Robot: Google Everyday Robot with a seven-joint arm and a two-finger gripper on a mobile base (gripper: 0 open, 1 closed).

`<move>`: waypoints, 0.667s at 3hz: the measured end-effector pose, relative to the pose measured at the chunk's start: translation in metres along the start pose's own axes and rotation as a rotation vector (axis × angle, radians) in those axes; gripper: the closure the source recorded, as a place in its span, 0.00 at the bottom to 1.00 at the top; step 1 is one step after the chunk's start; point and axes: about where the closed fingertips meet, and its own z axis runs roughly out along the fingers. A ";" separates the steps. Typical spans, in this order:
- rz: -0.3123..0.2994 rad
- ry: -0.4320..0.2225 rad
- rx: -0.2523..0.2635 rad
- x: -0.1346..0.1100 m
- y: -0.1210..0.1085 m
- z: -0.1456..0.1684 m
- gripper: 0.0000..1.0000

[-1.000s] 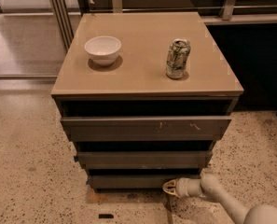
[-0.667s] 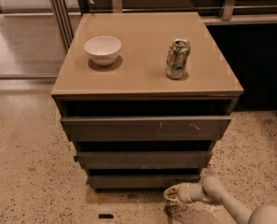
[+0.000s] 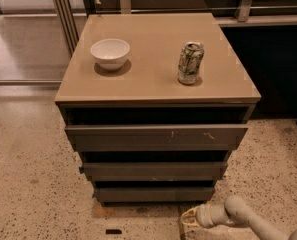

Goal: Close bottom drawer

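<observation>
The bottom drawer [image 3: 155, 194] is the narrowest of three grey-brown drawers in a low cabinet. Its plain front stands a little behind the middle drawer's front, with a dark gap above it. The middle drawer [image 3: 155, 170] and the widest top drawer [image 3: 155, 135], which has white scratch marks, sit above it and stick out further. My gripper [image 3: 188, 218] is low near the floor, just below and in front of the bottom drawer's right end. It is close to the drawer's front, and I cannot tell if it touches. My pale arm [image 3: 248, 219] comes in from the lower right.
A white bowl [image 3: 110, 53] and a drink can [image 3: 190, 63] stand on the cabinet's tan top [image 3: 153, 81]. Speckled floor surrounds the cabinet. A dark counter base [image 3: 278, 69] is to the right and metal posts [image 3: 63, 14] are at the back left.
My gripper has pulled slightly back from the bottom drawer's right end. The drawers look unchanged.
</observation>
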 end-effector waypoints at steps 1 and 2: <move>0.000 -0.003 -0.005 -0.002 0.003 0.001 0.81; 0.000 -0.003 -0.005 -0.002 0.003 0.001 0.58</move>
